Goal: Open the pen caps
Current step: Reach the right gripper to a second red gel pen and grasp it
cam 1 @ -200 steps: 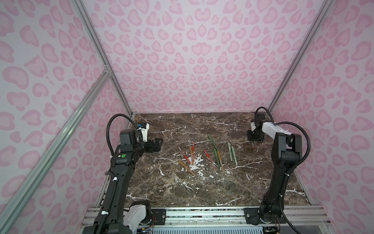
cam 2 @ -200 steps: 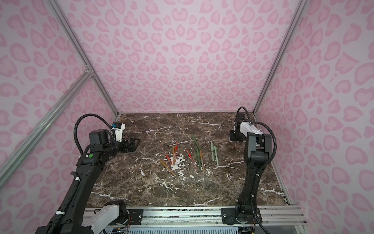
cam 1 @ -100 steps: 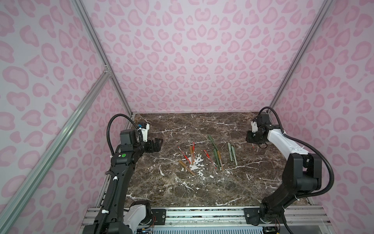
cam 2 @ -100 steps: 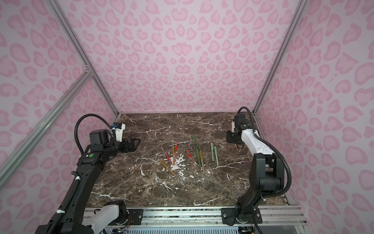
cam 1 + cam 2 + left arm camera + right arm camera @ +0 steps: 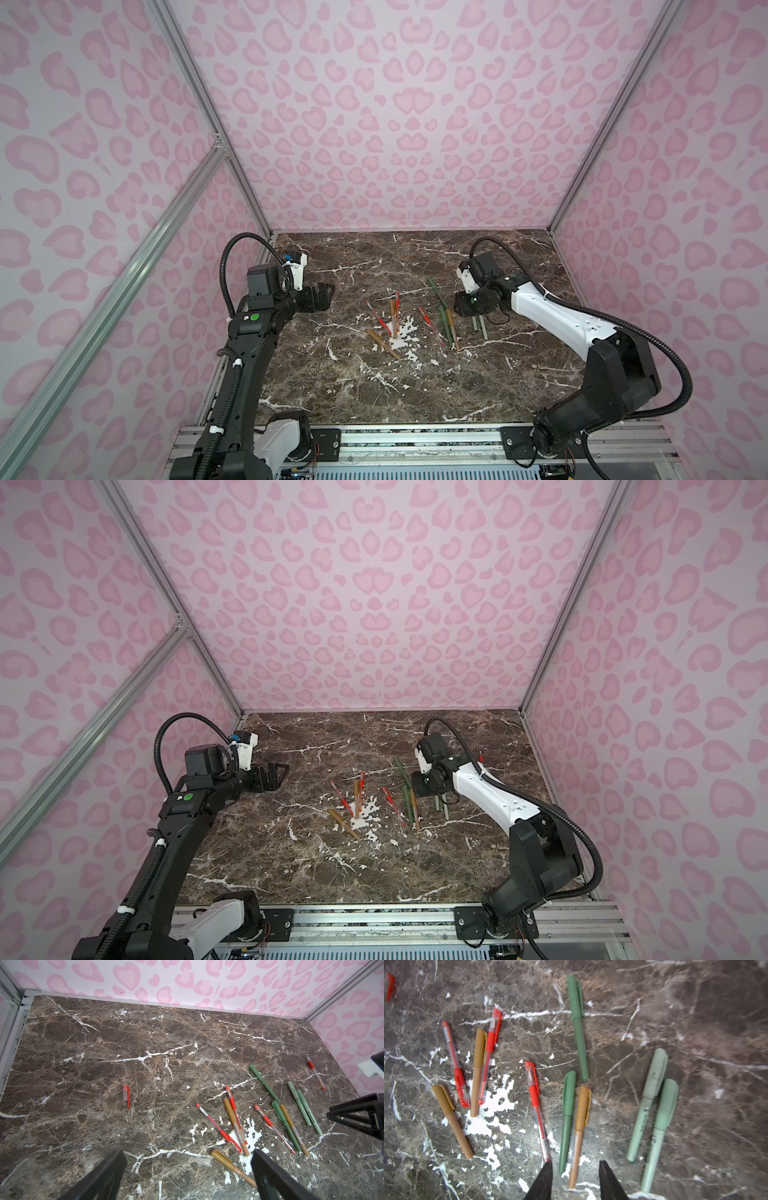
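Several capped pens lie mid-table: red [image 5: 376,318], tan [image 5: 392,316], dark green [image 5: 434,286] and pale green [image 5: 478,322]. My right gripper [image 5: 575,1164] hovers open over the pens' tail ends. A tan pen [image 5: 576,1147] and a dark green pen [image 5: 564,1136] lie between its fingers, ungripped. Their pen caps, tan [image 5: 583,1105] and dark green [image 5: 569,1093], point away from it. In both top views this gripper [image 5: 459,309] [image 5: 417,787] stands beside the green pens. My left gripper [image 5: 328,293] [image 5: 188,1155] hangs wide open and empty, left of the pens.
One loose red cap [image 5: 126,1094] lies alone left of the pens. An uncapped red pen [image 5: 315,1072] [image 5: 481,755] rests near the right wall. Pink patterned walls enclose the marble table [image 5: 374,257] on three sides.
My right arm has swung from the back right corner in towards the centre, bringing its gripper over the green and tan pens. The left arm has stayed still.
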Controlling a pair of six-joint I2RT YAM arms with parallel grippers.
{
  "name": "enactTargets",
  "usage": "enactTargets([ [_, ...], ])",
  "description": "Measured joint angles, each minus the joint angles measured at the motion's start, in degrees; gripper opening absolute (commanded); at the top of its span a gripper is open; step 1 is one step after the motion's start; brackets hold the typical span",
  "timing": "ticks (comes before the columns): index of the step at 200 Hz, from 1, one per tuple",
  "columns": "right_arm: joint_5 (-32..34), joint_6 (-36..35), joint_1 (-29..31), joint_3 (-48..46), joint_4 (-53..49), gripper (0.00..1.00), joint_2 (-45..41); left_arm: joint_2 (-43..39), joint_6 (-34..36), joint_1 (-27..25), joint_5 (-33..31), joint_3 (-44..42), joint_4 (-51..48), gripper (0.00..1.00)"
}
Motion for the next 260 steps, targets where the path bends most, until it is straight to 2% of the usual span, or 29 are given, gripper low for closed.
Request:
enactTargets([
  [71,0.7,1.5,7.2,3.4,1.7,0.35,9.0,0.0,0.0,0.0,0.1,0.0,0.0,0.98],
  [129,1.3,1.5,9.2,6.2,1.4,0.32,14.8,0.2,0.0,0.2,0.1,0.3,-0.1,0.98],
  [210,3.1,1.3,10.9,6.4,1.3,0.24,18.5,0.2,0.0,0.2,0.3,0.3,0.0,0.98],
  [260,4.0,1.4,11.4,5.7,2.1,0.15,19.9,0.2,0.0,0.2,0.4,0.2,0.0,0.98],
])
